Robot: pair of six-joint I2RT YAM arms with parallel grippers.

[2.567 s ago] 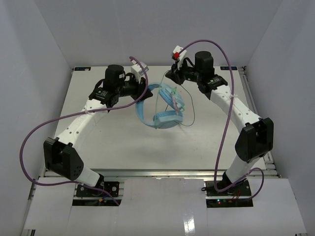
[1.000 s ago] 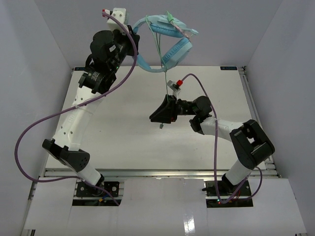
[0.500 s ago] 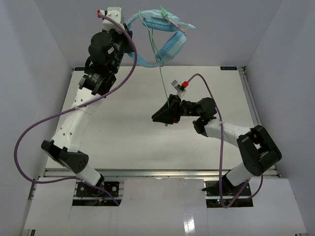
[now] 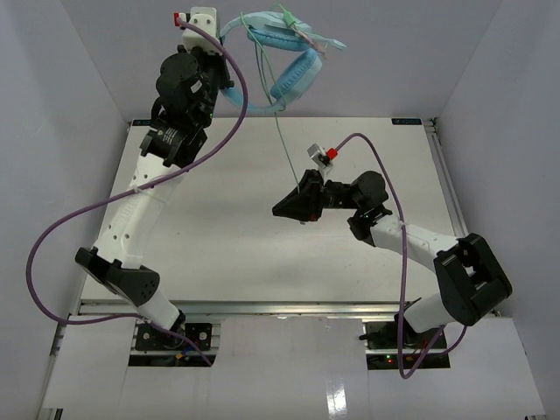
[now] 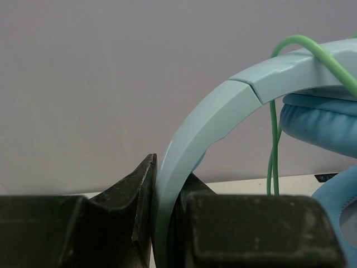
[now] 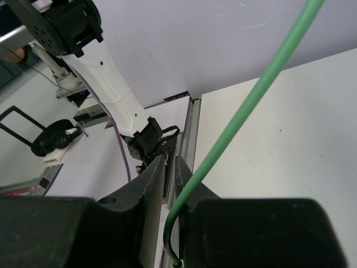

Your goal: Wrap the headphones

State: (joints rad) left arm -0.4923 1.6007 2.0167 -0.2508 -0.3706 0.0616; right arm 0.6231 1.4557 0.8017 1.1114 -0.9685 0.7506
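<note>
Holding the headphones [image 4: 289,66] high over the table [image 4: 219,236], the left gripper [image 5: 166,195] stays clamped on the headband [image 5: 212,123], having lifted them clear seconds ago. The right gripper [image 4: 293,208], pinched shut on the cable [image 4: 283,144], has pulled it straight below. Winding can probably start.

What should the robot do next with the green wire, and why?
Probably the right claw should carry the cable up and around the headphones to make one loop. It is shut on the cable, which runs in a long line down from the headphones, and the left claw grips the headband high above the table.
</note>
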